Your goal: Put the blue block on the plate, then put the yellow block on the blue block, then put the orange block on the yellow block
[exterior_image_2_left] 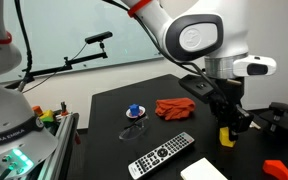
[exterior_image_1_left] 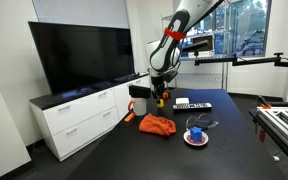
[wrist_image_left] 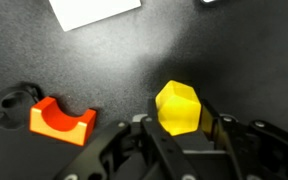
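The black worktop (exterior_image_2_left: 185,130) takes up most of what's in front of me, with a wide dark screen (exterior_image_1_left: 84,55) on a white cabinet (exterior_image_1_left: 79,118) along the wall beside it. The white arm (exterior_image_1_left: 174,40) bends down over the worktop, its jaws clamped on the yellow block (exterior_image_2_left: 226,137). The wrist view shows that block (wrist_image_left: 178,107) pinned between them, though I can't tell whether it is clear of the surface. A crumpled orange-red cloth (exterior_image_2_left: 174,108) lies between the arm and the plate (exterior_image_2_left: 124,131); a remote (exterior_image_2_left: 162,153) and a white sheet (exterior_image_2_left: 204,170) lie nearer the edge. The blue block (exterior_image_2_left: 134,111) stands on the plate, well apart from the jaws. The orange block (wrist_image_left: 61,119), notch up, rests on the worktop near the yellow one
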